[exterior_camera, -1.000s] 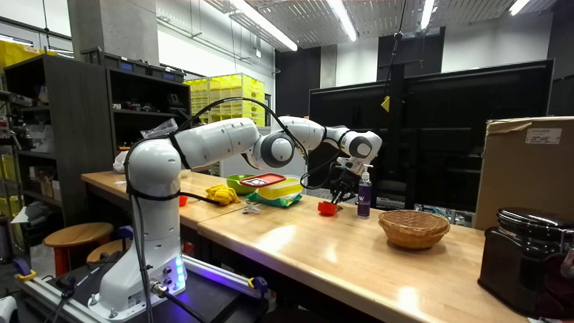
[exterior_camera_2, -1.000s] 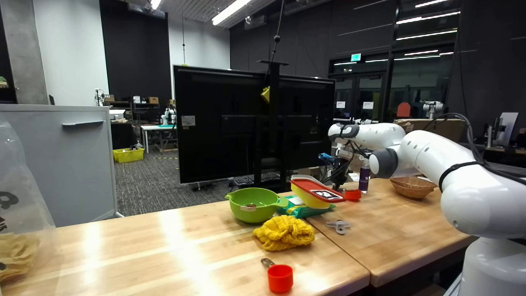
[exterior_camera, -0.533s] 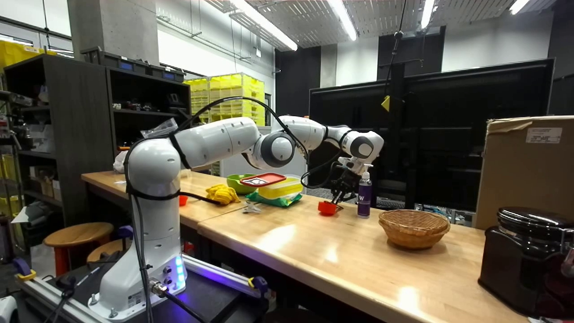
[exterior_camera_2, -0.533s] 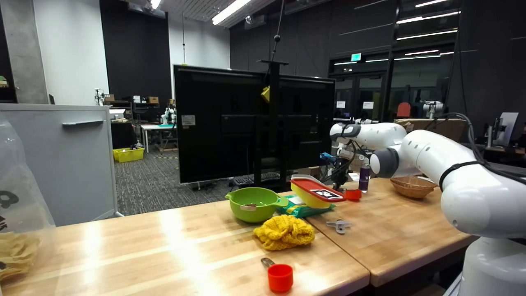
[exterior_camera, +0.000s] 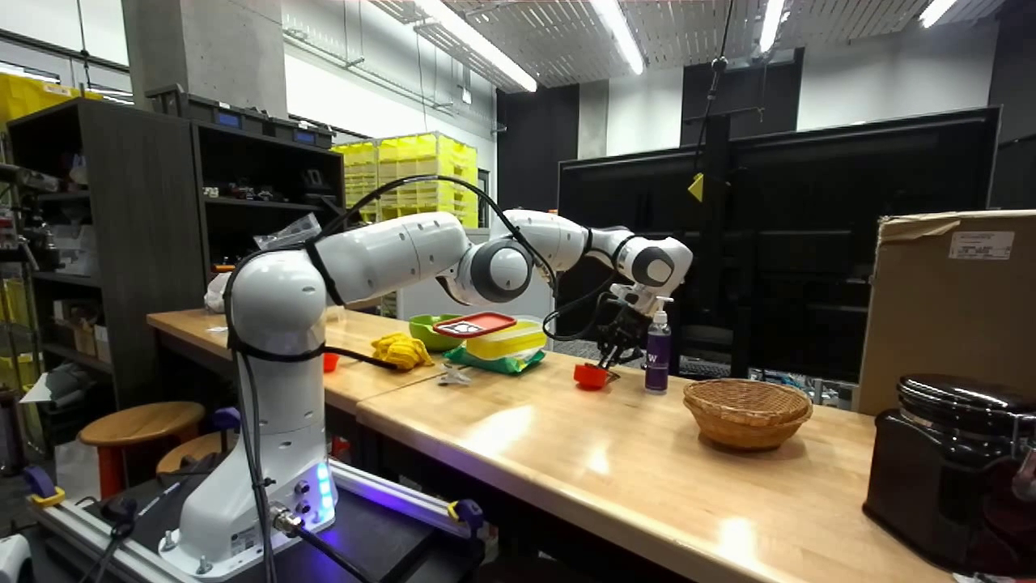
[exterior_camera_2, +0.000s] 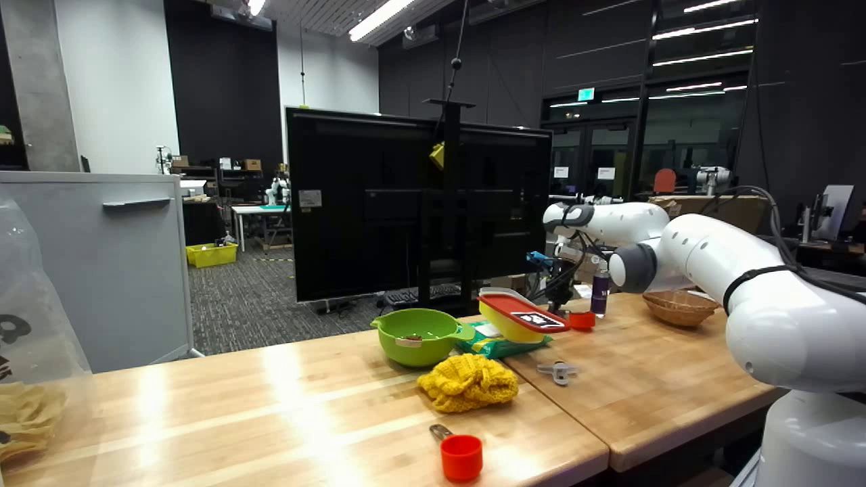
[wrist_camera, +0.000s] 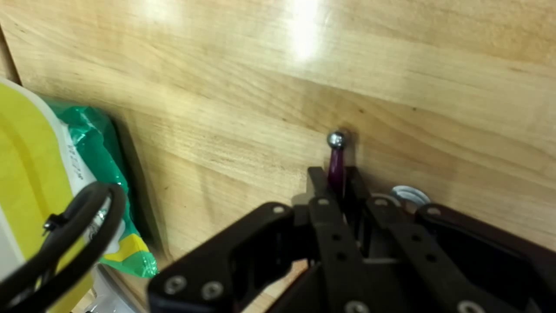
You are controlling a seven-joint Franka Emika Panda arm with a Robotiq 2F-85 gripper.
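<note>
Slatted ceiling (exterior_camera: 558, 48), lit strip lights (exterior_camera: 476, 42) beneath. White wall (exterior_camera_2: 115, 88), concrete pillar (exterior_camera: 235, 57), dark shelving (exterior_camera: 137, 243) with yellow bins (exterior_camera: 429, 170) stacked beyond. 2 round wooden stools (exterior_camera: 142, 423) before shelving, 1 partly hidden. Tall black panels (exterior_camera_2: 379, 169) behind table (exterior_camera_2: 223, 419); grey cabinet (exterior_camera_2: 95, 270) also behind it; mottled grey carpet (exterior_camera_2: 243, 311) on floor. Dark wall (exterior_camera_2: 473, 81) with glazed doors (exterior_camera_2: 588, 155), 2 white sheets (exterior_camera_2: 561, 172) on them, green sign (exterior_camera_2: 585, 95) lit above. Bright reflections (exterior_camera_2: 298, 406) streak table's pale wood.

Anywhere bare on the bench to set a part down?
Bare: bench between the plastic bag and yellow cloth; also the robot-side stretch from grey clip to wicker basket. Crowded: around the gripper, the red cup by it and the pump bottle; also green bowl, yellow container and green packet, bunched together.
</note>
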